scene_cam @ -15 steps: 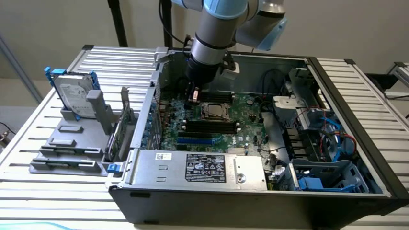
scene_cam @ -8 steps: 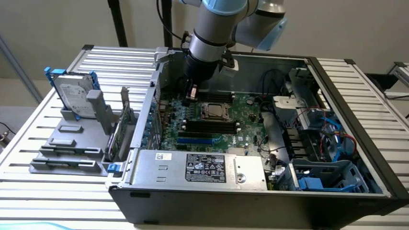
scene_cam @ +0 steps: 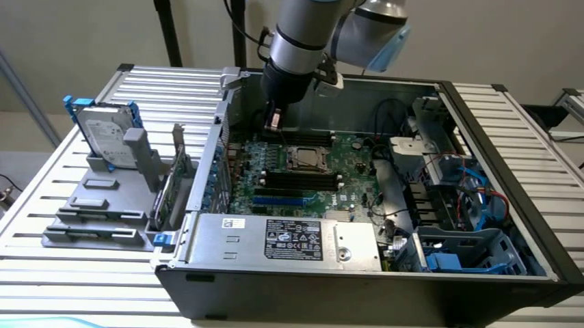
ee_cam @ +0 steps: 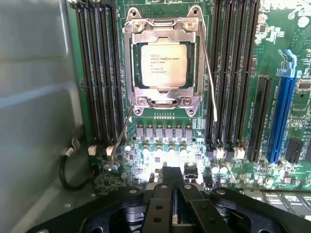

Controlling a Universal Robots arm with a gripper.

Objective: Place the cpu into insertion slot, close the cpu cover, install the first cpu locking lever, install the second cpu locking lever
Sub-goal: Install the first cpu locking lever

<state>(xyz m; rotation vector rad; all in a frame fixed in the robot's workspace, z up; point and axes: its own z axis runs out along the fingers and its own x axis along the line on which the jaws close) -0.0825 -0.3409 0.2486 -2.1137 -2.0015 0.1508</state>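
Though shut, claw near cpu

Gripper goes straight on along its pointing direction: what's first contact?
Probably the row of small capacitors on the motherboard, just beside the cpu cover, not the cpu. The shut gripper is aimed off the socket, though depth is hard to judge.
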